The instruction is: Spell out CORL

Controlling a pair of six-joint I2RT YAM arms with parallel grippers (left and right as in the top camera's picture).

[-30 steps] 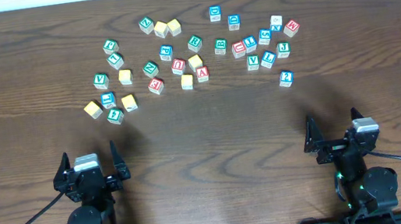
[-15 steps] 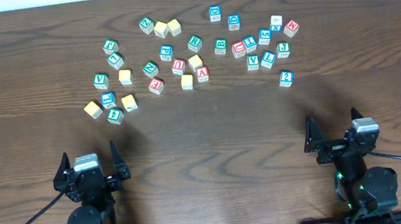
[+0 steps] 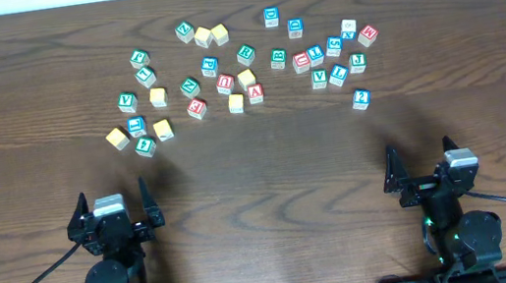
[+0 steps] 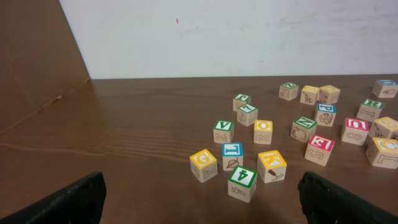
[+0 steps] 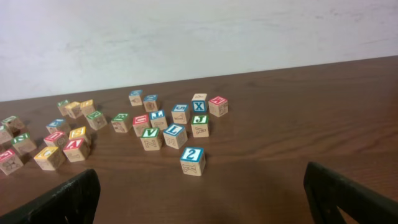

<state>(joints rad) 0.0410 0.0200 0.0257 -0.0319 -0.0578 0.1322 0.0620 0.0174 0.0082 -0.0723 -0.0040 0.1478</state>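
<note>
We look down on a dark brown wooden table (image 3: 268,174), its grain running across the width, with a white wall (image 4: 249,31) behind it. In the left wrist view a brown board (image 4: 31,68) stands at the left. Small letter cubes lie scattered over the far half.

The four cubes we want are strung out along the table's width, well apart and in no row. Each sits flat, and being a cube has no long side.
- **O cube** (image 3: 158,96): yellow, farthest left of the four, with other cubes around it.
- **C cube** (image 3: 236,102): yellow, toward the middle, with a red A cube (image 3: 255,93) just beside it on the right and a yellow cube (image 3: 246,78) behind.
- **R cube** (image 3: 246,54): green-lettered and farther back. Its print is too small for us to be sure of the letter.
- **L cube** (image 3: 339,75): blue, on the right and turned slightly askew. A green V cube (image 3: 321,78) sits hard against its left side, and a blue 2 cube (image 3: 361,98) stands nearer to us.

The left gripper (image 4: 200,196) and the right gripper (image 5: 200,186) sit at the near edge, well apart from every cube. Each has its jaws spread wide and holds nothing.
</note>
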